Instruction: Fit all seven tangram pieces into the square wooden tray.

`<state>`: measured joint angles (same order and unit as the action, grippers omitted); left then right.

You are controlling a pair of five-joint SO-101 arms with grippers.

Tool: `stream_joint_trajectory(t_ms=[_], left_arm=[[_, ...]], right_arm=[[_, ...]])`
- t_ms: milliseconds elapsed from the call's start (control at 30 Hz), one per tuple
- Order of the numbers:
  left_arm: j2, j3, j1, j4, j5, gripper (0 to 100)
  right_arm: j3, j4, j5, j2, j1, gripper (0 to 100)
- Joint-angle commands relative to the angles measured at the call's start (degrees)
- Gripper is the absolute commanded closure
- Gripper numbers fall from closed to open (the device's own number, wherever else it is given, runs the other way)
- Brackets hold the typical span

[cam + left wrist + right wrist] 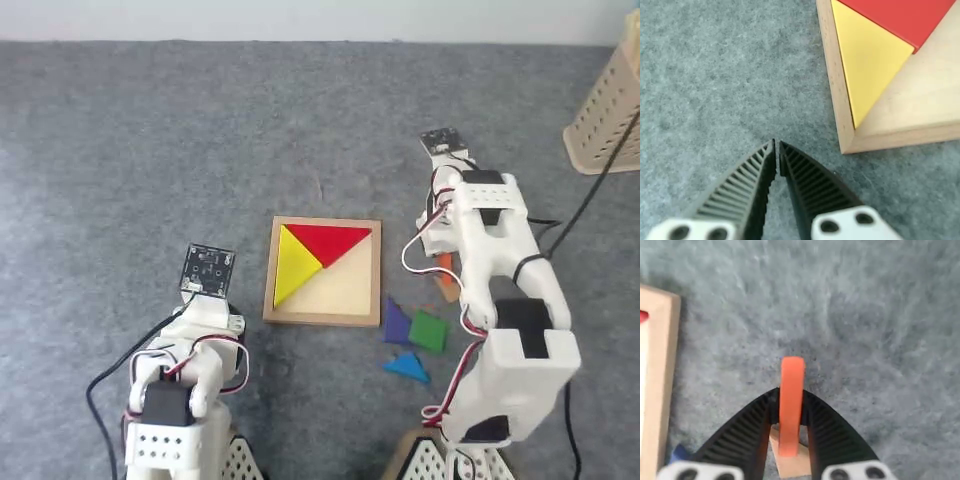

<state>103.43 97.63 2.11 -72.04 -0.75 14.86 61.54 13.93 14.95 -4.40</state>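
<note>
Tray [322,318]: red triangle [328,242] along far edge, yellow triangle [293,265] along left edge, rest bare wood. R pincer [790,395] clamps orange piece [792,375] upright, just right of tray. L pincer [776,145], tips almost touching, by tray's near-left corner. Purple [396,322], green [428,330], blue [407,366] pcs off near-right corner.

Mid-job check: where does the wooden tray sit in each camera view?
High view: wooden tray mid-picture.
Left wrist view: its corner lies just past the left gripper, off to one side.
Right wrist view: its rim runs beside the right gripper, which holds the orange piece.
Shared landmark: the red triangle inside it.
</note>
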Motion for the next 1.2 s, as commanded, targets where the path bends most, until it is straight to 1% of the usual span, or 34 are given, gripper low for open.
stream_joint_trajectory(t_ms=[0,67,233,533,700,833,1033,1167], left_arm=[[1.23,-1.1,0.26,-0.35,0.35,99],[1.23,-1.1,0.26,-0.35,0.35,99],[1.23,-1.1,0.26,-0.35,0.35,99],[1.23,-1.1,0.26,-0.35,0.35,99],[1.23,-1.1,0.26,-0.35,0.35,99],[1.23,-1.1,0.26,-0.35,0.35,99],[1.23,-1.1,0.26,-0.35,0.35,99],[1.23,-1.1,0.26,-0.35,0.35,99]], right_arm=[[-3.69,0.13,1.14,-1.01,0.92,99.2],[-4.75,0.31,1.14,-0.31,0.92,98.0],[-5.71,0.04,4.84,1.45,1.1,84.3],[-6.51,0.48,5.89,1.1,1.98,83.9],[-8.97,3.21,10.11,1.01,4.79,83.9],[-8.7,3.3,12.57,0.57,4.09,83.8],[-3.25,1.36,17.58,-1.54,1.01,83.6],[-1.67,-0.04,17.76,-1.36,1.19,83.6]])
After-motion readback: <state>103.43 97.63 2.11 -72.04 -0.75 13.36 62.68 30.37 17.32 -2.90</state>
